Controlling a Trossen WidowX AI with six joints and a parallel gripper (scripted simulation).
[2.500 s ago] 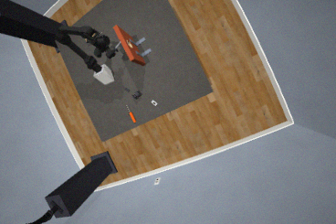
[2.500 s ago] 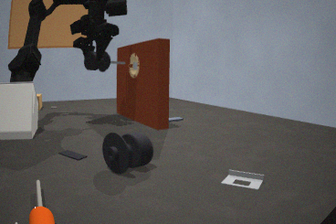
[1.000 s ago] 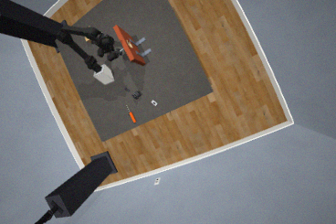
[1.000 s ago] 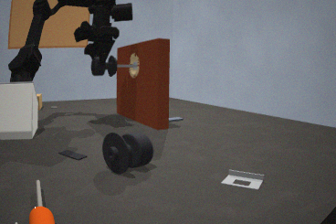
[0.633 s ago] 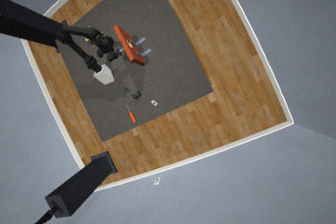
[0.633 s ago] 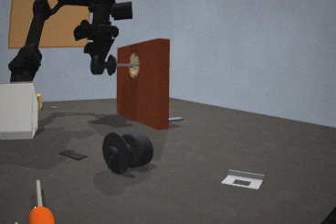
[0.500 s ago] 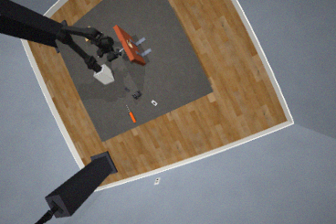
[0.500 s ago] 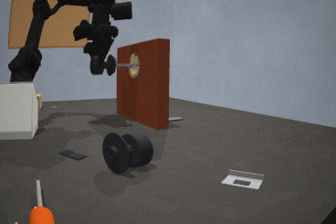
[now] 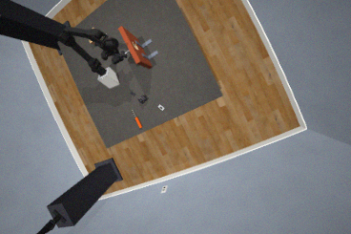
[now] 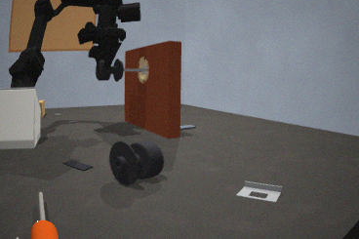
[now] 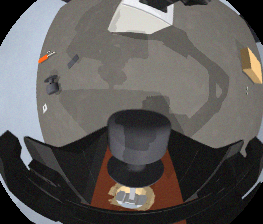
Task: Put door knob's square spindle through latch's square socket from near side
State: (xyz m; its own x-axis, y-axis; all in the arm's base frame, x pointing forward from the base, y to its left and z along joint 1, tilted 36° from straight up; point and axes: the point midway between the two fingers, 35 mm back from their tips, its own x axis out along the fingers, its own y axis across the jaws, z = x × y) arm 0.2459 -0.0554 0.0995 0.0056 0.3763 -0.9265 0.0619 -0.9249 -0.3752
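An upright red-brown wooden panel [image 10: 153, 88] stands on the grey mat, with a pale round latch socket [image 10: 142, 71] near its top. My gripper [image 10: 108, 69] is shut on a dark door knob [image 10: 117, 70], held level with the socket on the robot's side. The knob's thin grey spindle [image 10: 132, 70] points at the socket and its tip reaches the opening. The knob's round plate is still apart from the wood. In the wrist view the knob [image 11: 136, 140] sits between my fingers, with the panel [image 11: 138, 189] and the socket [image 11: 132, 196] right behind it. From above the gripper [image 9: 114, 55] is beside the panel [image 9: 134, 47].
A second dark knob [image 10: 135, 161] lies on the mat in front of the panel. An orange-handled screwdriver [image 10: 43, 223], a white strike plate [image 10: 259, 191], a small dark plate [image 10: 77, 165] and a white box [image 10: 19, 117] are also on the mat.
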